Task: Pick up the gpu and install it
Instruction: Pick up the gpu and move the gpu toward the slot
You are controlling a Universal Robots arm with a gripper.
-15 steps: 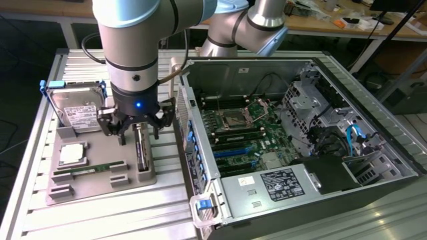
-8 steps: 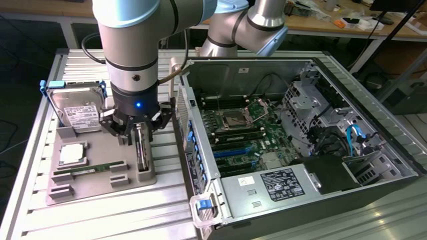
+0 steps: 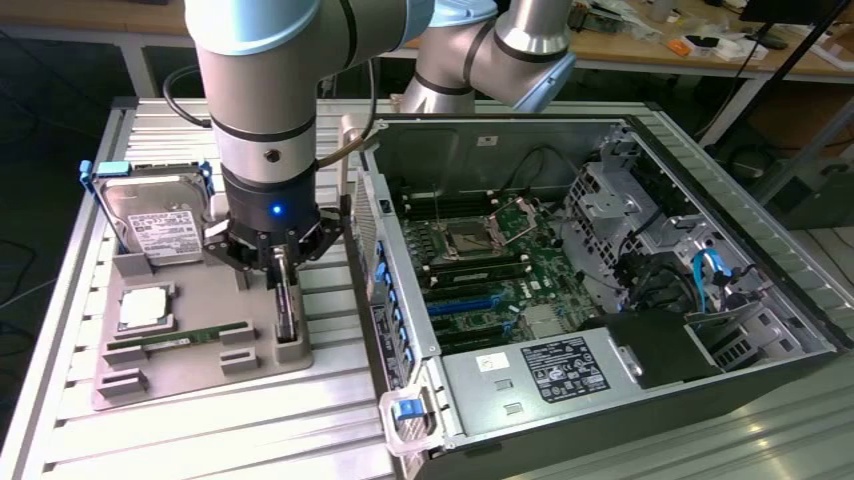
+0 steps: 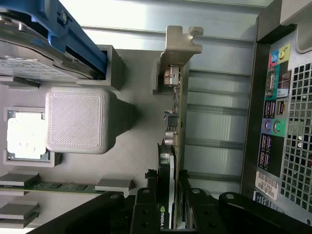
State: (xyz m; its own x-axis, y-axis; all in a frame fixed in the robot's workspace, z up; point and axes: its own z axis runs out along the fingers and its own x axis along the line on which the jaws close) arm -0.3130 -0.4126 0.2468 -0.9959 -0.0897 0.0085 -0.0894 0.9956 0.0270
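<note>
The gripper (image 3: 280,268) (image 4: 168,197) pinched the gpu (image 3: 286,318) (image 4: 175,122) between its fingers. The card stood on edge directly beneath the gripper in a grey holder (image 3: 200,372), with the open computer case (image 3: 561,290) beside it.

A desk (image 3: 200,440) of ribbed, pale metal slats is filling the foreground, its grooves running across the exterior view and catching bright light. In the wrist view the same slats (image 4: 219,122) are glowing nearly white. Behind it, a back desk (image 3: 641,45) with a wooden top is stretching along the far side, carrying loose clutter and standing on pale legs (image 3: 134,65). A dark floor (image 3: 47,110) is showing beyond the desk on the exterior view's left. On the exterior view's right, a black pole (image 3: 801,50) is slanting past a brown shape (image 3: 787,115) under the back desk, and a paler floor (image 3: 827,250) is lying below.
</note>
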